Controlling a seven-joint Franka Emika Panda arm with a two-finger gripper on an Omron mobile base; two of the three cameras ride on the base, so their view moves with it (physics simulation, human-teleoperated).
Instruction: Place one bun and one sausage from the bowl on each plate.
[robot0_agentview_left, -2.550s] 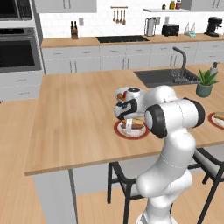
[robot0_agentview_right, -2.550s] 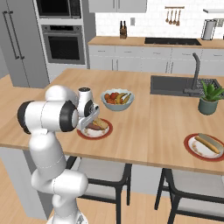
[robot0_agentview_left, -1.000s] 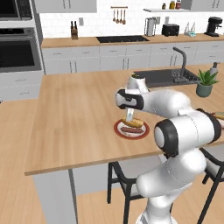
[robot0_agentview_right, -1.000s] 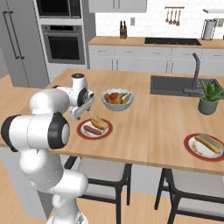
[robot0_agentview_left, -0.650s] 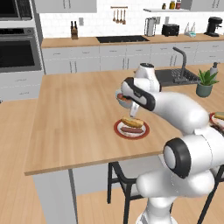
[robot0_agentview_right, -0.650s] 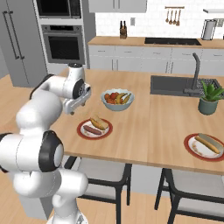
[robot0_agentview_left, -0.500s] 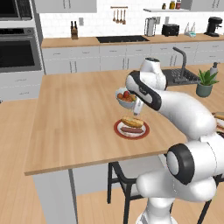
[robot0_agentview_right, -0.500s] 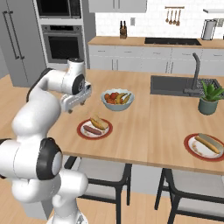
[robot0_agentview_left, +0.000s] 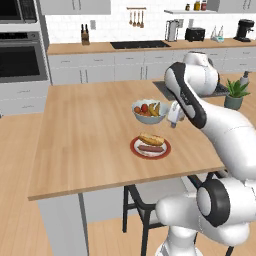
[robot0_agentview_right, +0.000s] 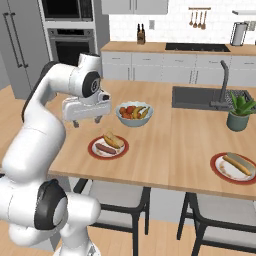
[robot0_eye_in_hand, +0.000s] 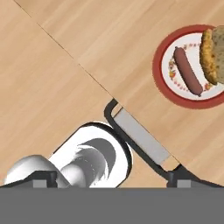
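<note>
My worktop (robot0_agentview_left: 85, 130) is a pale wooden island slab filling the middle of the left base view, with grey cabinet fronts beneath it. Behind it, along the top of that view, runs a back counter (robot0_agentview_left: 100, 48) with a knife block (robot0_agentview_left: 86, 35), a dark hob (robot0_agentview_left: 138, 44), hanging utensils, and a wall oven (robot0_agentview_left: 20, 55) at the upper left. In the right base view a tall fridge (robot0_agentview_right: 15, 45) stands at the upper left, a sink (robot0_agentview_right: 207, 97) with a faucet is sunk into the worktop at the right, and a potted plant (robot0_agentview_right: 240, 112) sits beside it.

My pincer (robot0_agentview_right: 86, 120) hangs above the worktop at left of centre in the right base view, jaws spread wide with nothing between them.

Just right of it stands a pale fruit bowl (robot0_agentview_right: 134, 113). Below that, near the front edge, lies a red-rimmed plate (robot0_agentview_right: 108, 146) carrying a bun (robot0_agentview_right: 114, 140) and a sausage (robot0_agentview_right: 104, 148) side by side. A second plate (robot0_agentview_right: 234, 167), at the lower right, holds only a bun. I cannot make out the wooden bowl anywhere.

In the hand view, the nearer plate sits at the upper right, and a dark stool (robot0_eye_in_hand: 142, 142) shows past the worktop edge. My own arm crosses the right half of the left base view, covering part of the sink.
</note>
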